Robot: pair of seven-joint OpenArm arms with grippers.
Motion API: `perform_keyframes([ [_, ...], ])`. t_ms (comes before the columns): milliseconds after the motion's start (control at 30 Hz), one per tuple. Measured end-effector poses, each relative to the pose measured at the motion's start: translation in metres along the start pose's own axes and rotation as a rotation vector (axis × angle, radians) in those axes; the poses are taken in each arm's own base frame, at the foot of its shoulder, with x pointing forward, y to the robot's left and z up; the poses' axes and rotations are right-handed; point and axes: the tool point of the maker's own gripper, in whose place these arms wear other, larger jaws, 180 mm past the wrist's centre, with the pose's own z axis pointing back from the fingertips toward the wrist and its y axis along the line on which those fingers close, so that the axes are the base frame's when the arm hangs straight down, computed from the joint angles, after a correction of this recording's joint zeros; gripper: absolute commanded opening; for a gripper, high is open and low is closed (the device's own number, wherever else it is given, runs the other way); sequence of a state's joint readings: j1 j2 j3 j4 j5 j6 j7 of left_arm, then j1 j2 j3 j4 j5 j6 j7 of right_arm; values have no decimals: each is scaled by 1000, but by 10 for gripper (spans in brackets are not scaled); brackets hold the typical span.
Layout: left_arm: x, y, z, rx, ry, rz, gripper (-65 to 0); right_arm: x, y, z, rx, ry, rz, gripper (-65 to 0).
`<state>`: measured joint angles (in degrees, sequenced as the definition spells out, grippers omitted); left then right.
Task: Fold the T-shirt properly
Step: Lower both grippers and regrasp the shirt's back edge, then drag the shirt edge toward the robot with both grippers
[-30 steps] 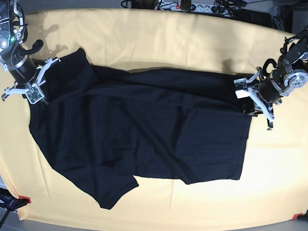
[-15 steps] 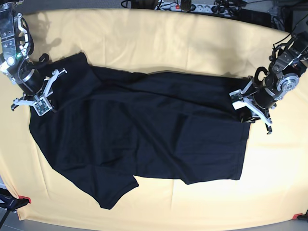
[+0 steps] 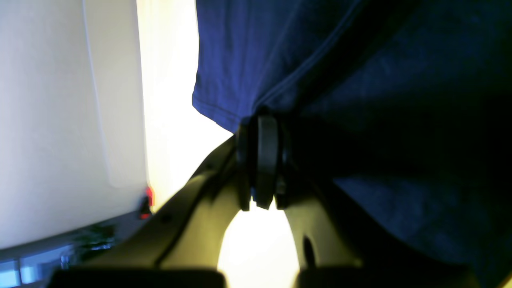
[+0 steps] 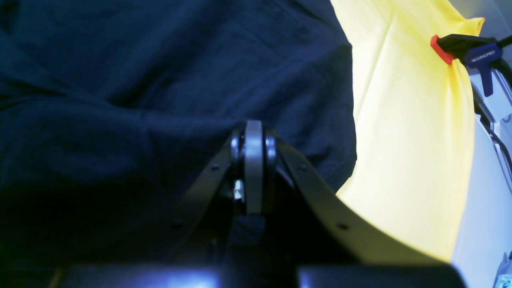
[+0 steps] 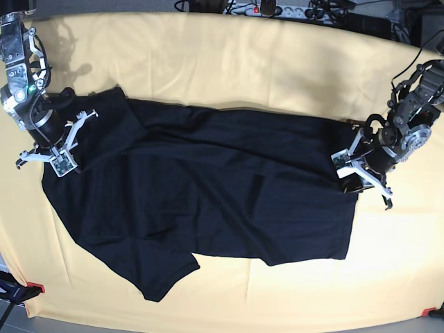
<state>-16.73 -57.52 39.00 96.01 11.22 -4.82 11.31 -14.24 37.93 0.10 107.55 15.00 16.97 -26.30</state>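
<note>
So, I have both grippers clamped on the T-shirt: the left gripper pinches the hem edge at its fingertips, and the right gripper bites the opposite edge. Between them the shirt lies spread (creased, one sleeve trailing below) on the yellow table cloth.

"WORKPRO" on blue clamp

Robotics lab workbench, serving as a test rig, yellow cloth covering the table, red-tipped clamp pinning the cloth at a corner, power strips and cables lying along the far edge, two robot arms working at either end.
</note>
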Motion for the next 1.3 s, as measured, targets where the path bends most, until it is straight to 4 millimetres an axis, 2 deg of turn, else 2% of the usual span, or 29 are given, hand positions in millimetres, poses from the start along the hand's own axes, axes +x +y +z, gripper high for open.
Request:
perform_keyframes([
  [100, 4, 7, -3, 11, -16, 43, -444, 0, -4, 0, -23, 1, -10, -391],
  [133, 4, 11, -3, 18, -15, 45, -380, -1, -7, 0, -38, 4, -20, -323],
  [167, 1, 15, -3, 33, 5, 66, -323, -4, -9, 0, -49, 20, -24, -285],
  [233, -10, 17, -2, 41, 78, 129, -279, -10, -8, 1, -46, 54, -25, -279],
  [300, -17, 2, 1, -41, 144, 139, -279, -15, -6, 1, -33, 83, -19, -279],
  [367, -11, -17, 6, -155, 142, 96, -279, -13, 2, 3, 8, 100, 19, -280],
  [433, 2, -29, 14, -241, 100, 79, -279, -1, 14, 9, 63, 82, 43, -280],
  [500, 11, -34, 25, -292, 67, 56, -279, 12, 25, 16, 118, 62, 76, -279],
  [567, 13, -41, 39, -370, 57, -1, -279, 17, 37, 25, 177, 52, 115, -279],
  [733, 12, -67, 65, -562, 30, -37, -279, -24, 67, 42, 298, 185, 166, -279],
  [867, 8, -95, 73, -625, 23, -48, -279, -42, 84, 52, 348, 224, 147, -279],
  [967, -1, -113, 76, -643, 37, -146, -279, -52, 90, 57, 359, 252, 134, -280],
  [1033, -3, -116, 74, -618, 26, -148, -279, -53, 91, 58, 359, 255, 132, -280],
  [1167, -13, -108, 64, -546, 9, -133, -279, -53, 91, 58, 356, 254, 128, -279],
  [1300, -21, -107, 60, -542, -9, -110, -279, -53, 90, 58, 356, 255, 128, -280],
])
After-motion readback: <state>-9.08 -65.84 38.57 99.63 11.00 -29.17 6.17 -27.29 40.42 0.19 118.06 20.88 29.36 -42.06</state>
